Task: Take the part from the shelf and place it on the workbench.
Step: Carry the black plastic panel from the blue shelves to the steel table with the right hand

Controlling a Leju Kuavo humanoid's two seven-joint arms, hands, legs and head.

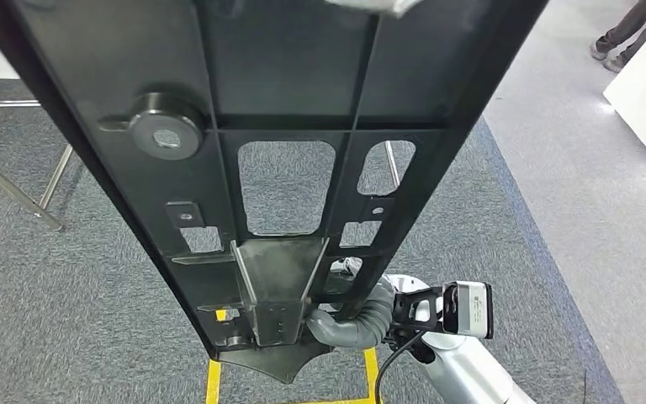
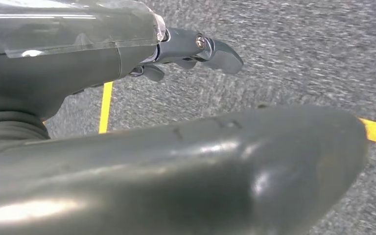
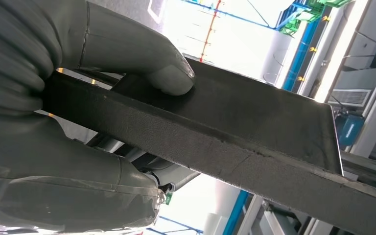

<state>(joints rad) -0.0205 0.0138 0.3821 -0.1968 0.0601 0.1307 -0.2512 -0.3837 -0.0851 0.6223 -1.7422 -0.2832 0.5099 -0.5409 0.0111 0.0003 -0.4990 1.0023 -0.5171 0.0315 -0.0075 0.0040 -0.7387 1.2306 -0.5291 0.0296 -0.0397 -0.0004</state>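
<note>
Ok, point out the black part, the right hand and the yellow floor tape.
black part (image 1: 294, 93), head view, ribbed upper panel.
right hand (image 3: 54, 103), right wrist view, grey cover gripping the part's edge.
yellow floor tape (image 2: 106, 105), left wrist view, stripe's middle.

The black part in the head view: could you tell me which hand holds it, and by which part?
The right hand grips the black part by a flat edge at its lower end, thumb pressed on one face. The left hand holds nothing.

One large black part (image 1: 286, 160) is up in the air, two robot hands, the right hand (image 3: 54, 122) and the left hand (image 2: 196, 49), and one person's feet (image 1: 610, 50) beyond the part.
</note>
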